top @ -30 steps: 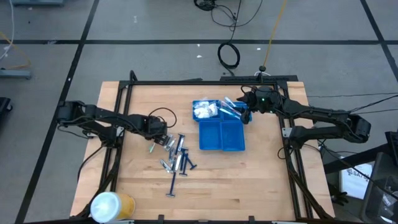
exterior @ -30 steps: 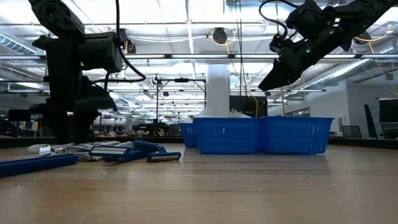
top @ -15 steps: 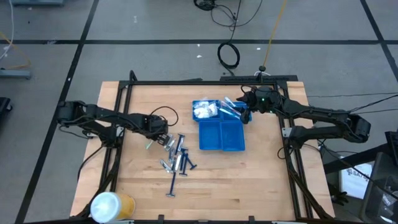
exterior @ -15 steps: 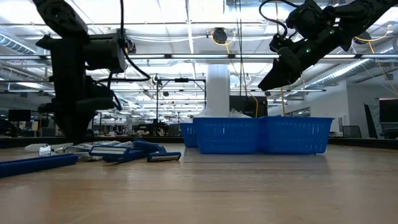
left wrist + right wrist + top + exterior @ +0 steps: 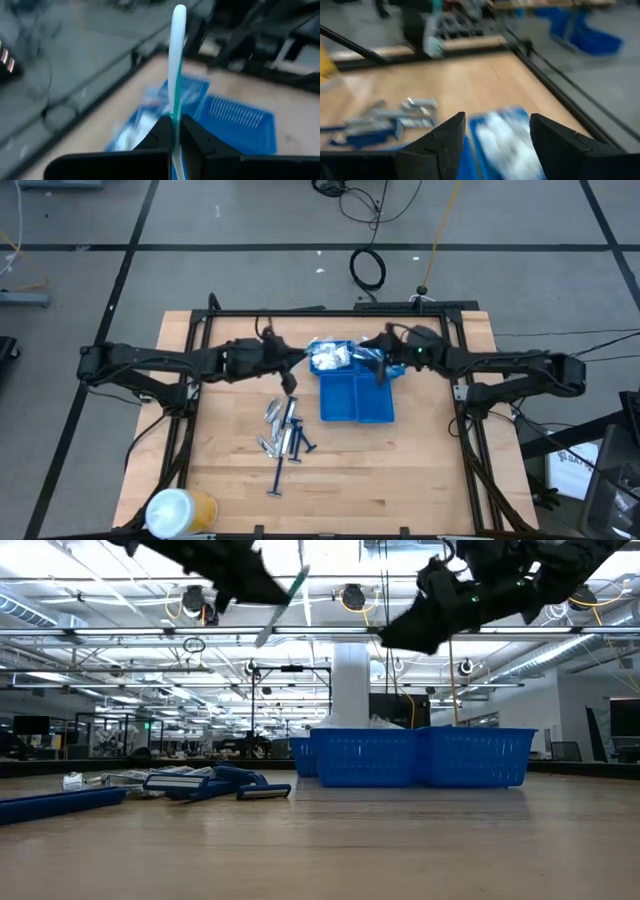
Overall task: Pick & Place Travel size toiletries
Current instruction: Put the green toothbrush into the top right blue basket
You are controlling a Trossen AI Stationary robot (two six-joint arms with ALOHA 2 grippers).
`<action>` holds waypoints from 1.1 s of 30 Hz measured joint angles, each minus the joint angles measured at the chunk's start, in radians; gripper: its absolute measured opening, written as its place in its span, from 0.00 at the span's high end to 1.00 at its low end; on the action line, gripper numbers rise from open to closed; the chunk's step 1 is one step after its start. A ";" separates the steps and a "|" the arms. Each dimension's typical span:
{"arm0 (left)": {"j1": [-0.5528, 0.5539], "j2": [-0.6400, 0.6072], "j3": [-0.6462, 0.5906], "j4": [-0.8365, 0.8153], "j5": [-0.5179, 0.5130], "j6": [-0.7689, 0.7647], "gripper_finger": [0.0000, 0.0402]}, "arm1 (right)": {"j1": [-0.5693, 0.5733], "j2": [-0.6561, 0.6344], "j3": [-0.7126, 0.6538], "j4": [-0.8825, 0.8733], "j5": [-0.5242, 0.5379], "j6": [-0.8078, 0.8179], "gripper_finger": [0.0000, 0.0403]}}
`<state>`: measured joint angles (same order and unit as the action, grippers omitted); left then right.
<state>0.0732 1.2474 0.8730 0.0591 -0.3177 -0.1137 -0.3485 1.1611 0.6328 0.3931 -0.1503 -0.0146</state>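
The left tool (image 5: 175, 131) is clamped on a thin, pale green-and-white stick (image 5: 176, 60), a smooth plastic rod with a rounded tip standing up out of the dark fingers. From above, that tool (image 5: 291, 373) hangs over the desk just beside the left edge of the tray (image 5: 357, 412), and in the low view the stick (image 5: 283, 602) slants high in the air, well above the wood.

The tray is blue plastic with ribbed, slatted walls (image 5: 470, 758) and several compartments; one rear compartment holds crinkly white packets (image 5: 329, 358), and the one next to it holds blue items too small to make out.

The right tool (image 5: 495, 131) has its fingers apart and grips nothing; it hovers over the tray's rear right part (image 5: 381, 367).

On the desk (image 5: 420, 470), left of and in front of the tray, lies a loose heap of toiletries: silvery tubes (image 5: 272, 412) and long dark blue razors (image 5: 279, 476) with flat heads, some crossing one another. At desk height the razors (image 5: 215, 783) lie flat on the pale wood grain.

A yellow tub with a white lid sits at the front left corner, well apart from the heap.
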 joint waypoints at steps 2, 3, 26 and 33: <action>0.000 0.032 0.001 0.139 0.040 0.069 0.99 | 0.034 0.049 0.001 0.101 -0.009 -0.010 0.48; 0.001 0.043 0.002 0.174 0.058 0.088 0.99 | 0.050 0.071 0.000 0.146 -0.011 -0.014 0.48; 0.012 0.220 0.000 0.430 0.231 0.101 0.99 | 0.167 0.397 0.071 0.644 -0.090 0.055 0.48; 0.011 0.220 0.000 0.436 0.237 0.088 0.98 | 0.187 0.397 0.088 0.641 -0.086 0.028 0.55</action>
<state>0.0840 1.4670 0.8734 0.4949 -0.0811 -0.0253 -0.1616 1.5585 0.7204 1.0344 -0.2363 0.0132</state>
